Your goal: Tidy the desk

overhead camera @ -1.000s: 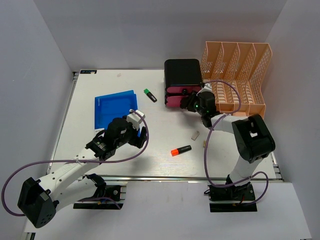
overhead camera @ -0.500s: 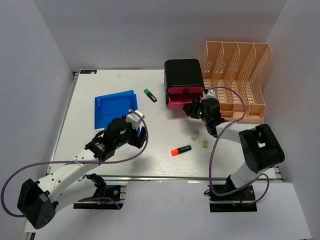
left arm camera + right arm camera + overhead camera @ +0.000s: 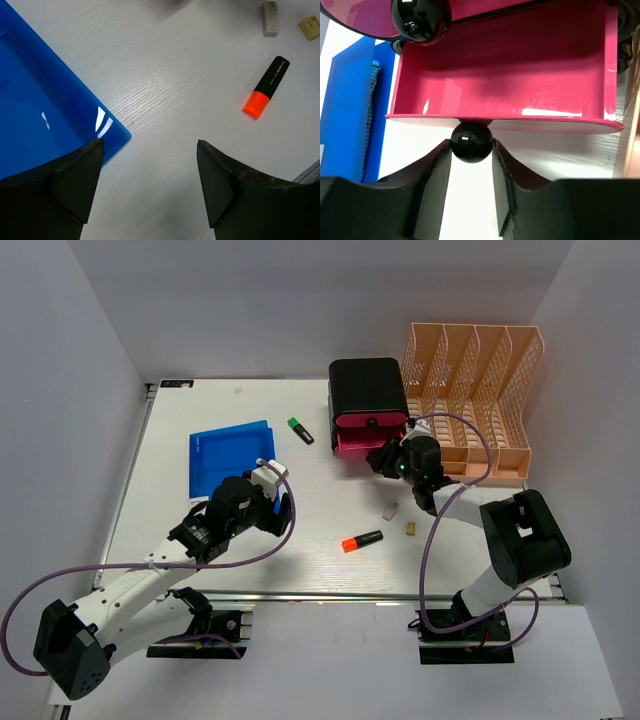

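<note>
No legible text anywhere; corner sticker (image 3: 175, 383) on the desk (image 3: 330, 530) too small.

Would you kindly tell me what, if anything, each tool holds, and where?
The right tool grips the open pink drawer by its round black knob; the left tool is open, holding nothing.

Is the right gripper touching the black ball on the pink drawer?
Touching: the right wrist view shows the right gripper squeezing the ball from both sides.
</note>
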Robot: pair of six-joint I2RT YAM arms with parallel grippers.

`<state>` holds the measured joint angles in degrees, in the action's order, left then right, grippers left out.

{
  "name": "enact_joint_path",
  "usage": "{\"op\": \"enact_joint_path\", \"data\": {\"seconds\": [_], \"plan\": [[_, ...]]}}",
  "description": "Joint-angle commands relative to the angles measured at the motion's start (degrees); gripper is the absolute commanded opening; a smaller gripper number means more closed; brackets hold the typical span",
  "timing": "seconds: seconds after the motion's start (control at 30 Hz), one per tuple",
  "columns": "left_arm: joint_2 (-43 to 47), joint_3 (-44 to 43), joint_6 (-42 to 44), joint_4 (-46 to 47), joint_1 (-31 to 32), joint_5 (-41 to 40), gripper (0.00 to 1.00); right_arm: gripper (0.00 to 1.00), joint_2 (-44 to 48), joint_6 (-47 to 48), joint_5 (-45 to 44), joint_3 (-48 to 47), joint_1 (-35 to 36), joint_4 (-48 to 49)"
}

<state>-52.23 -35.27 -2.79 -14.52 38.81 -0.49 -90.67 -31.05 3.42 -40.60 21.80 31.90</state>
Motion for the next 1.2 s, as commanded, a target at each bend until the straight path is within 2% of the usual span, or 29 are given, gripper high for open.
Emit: {"op": "enact_joint_path", "data": {"seconds": [0.0, 0.03, 0.17, 0.47, 0.6, 0.77, 0.83, 0.87, 0.9, 0.97, 1.0, 1.07, 1.17], "plan": [[1.2, 0.2, 0.2, 0.9, 0.2, 0.3, 0.84, 0.43, 2.1, 0.7, 0.8, 0.3, -0.1, 3.4], [1.2, 0.3, 0.2, 1.1, 0.2, 0.4, 0.84, 0.44, 2.2, 0.7, 1.1, 0.4, -0.2, 3.6], [1.1, 0.1, 0.5, 1.1, 0.2, 0.4, 0.84, 0.59, 3.0, 0.8, 1.3, 1.1, -0.2, 3.3], [0.8, 0.2, 0.5, 1.3, 0.2, 2.5, 0.84, 0.65, 9.4, 6.3, 7.9, 1.8, 0.1, -4.3], [-0.4, 0.5, 1.2, 2.4, 0.2, 5.0, 0.84, 0.65, 14.0, 12.2, 14.3, 1.2, 0.0, -11.5], [-6.6, -0.8, 0.7, 5.4, 0.8, 11.6, 0.83, 0.66, 22.6, 30.4, 28.7, 0.2, -0.4, -24.9], [-13.1, -4.2, 0.2, 5.2, 1.7, 13.8, 0.81, 0.60, 25.6, 37.4, 30.6, -0.7, -0.8, -30.3], [-15.3, -5.8, 0.1, 4.3, 2.4, 14.3, 0.81, 0.53, 26.2, 39.1, 32.9, -1.1, -0.8, -31.8], [-19.7, -7.5, 0.1, 4.0, 3.2, 14.4, 0.81, 0.32, 26.5, 40.8, 34.1, -1.3, -1.1, -34.0], [-24.5, -13.3, 0.0, 1.2, 6.5, 12.6, 0.81, 0.07, 26.2, 41.9, 37.8, -1.9, -1.8, -35.8], [-29.0, -15.7, -0.1, 0.0, 7.8, 11.3, 0.80, 0.06, 26.0, 42.1, 38.7, -2.5, -2.4, -36.3], [-32.8, -21.7, -0.9, -2.8, 11.3, 9.2, 0.80, 0.07, 25.6, 42.6, 37.8, -5.7, -3.4, -39.2], [-38.5, -27.0, -2.3, -4.2, 15.1, 6.2, 0.79, 0.40, 26.4, 41.8, 33.2, -6.5, -5.4, -38.7]]}}
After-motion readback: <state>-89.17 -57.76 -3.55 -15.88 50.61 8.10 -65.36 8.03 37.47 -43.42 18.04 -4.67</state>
